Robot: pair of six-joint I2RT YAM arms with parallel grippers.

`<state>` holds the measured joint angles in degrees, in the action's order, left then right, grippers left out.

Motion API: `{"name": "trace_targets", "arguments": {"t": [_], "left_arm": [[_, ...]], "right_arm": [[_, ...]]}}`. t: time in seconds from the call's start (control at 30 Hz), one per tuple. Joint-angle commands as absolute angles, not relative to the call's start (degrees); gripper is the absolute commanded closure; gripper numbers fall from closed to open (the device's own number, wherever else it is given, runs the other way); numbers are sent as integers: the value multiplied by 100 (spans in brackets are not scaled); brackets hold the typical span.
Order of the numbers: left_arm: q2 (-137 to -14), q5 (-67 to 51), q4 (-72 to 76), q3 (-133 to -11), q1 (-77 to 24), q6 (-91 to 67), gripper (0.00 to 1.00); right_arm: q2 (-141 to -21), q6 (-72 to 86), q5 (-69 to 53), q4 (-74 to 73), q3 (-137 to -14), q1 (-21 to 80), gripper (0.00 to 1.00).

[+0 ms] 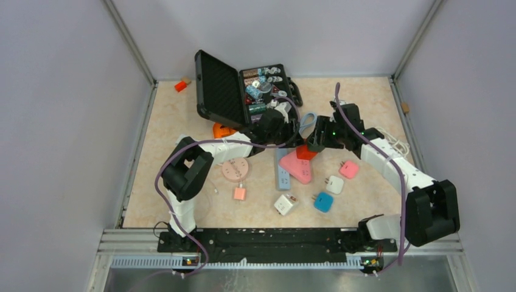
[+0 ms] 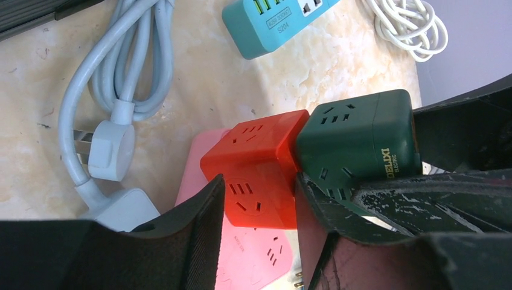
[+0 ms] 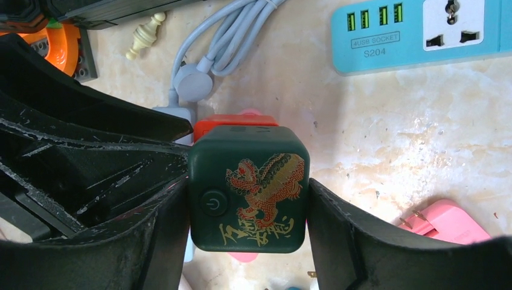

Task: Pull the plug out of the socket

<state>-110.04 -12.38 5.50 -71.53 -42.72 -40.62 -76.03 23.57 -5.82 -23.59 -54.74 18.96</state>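
A dark green cube plug [image 3: 249, 196] with a gold dragon print sits joined face to face with a red cube socket [image 2: 259, 175]. The pins between them are hidden. My right gripper [image 3: 247, 205] is shut on the green cube, one finger pressed on each side. My left gripper [image 2: 259, 199] stands open, its fingers straddling the near part of the red cube. From above, the pair [image 1: 309, 151] hangs over a pink power strip [image 1: 296, 165], with both grippers meeting there.
A teal power strip [image 3: 422, 30], a coiled grey cable [image 2: 115, 72] and a white cable [image 2: 410, 24] lie beyond. An open black case [image 1: 222, 91] stands at the back. Several small plug cubes [image 1: 334, 184] and a round pink socket [image 1: 235, 170] lie near the front.
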Motion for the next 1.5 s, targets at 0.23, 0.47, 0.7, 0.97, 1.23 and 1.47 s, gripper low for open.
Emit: {"name": "trace_targets", "arguments": {"t": [0.23,0.47,0.7,0.97,1.23,1.47], "left_arm": [[-11865,-789,-1848,-6659,-4241,-3428,55],[-12066,-515,-2288,-6695,-4255,-3497,63],[-12287,-319,-2591,-6681,-4254,-3519,65],[-12316,-255,-2630,-6666,-4254,-3531,66],[-12197,-260,-2641,-6812,-4250,-3482,66],[-11905,-707,-2683,-7240,-4245,-3294,39]], "right_arm": [[-7314,1877,-859,-2282,-5537,1909,59],[-6890,2099,-1012,-1864,-5717,1858,100],[-6863,2746,-1625,-1956,-6163,1483,100],[-6679,2588,-1468,-1641,-5997,1429,100],[-6340,2357,-91,-2137,-6164,1425,100],[-6220,2634,1182,-2674,-5846,1423,100]]}}
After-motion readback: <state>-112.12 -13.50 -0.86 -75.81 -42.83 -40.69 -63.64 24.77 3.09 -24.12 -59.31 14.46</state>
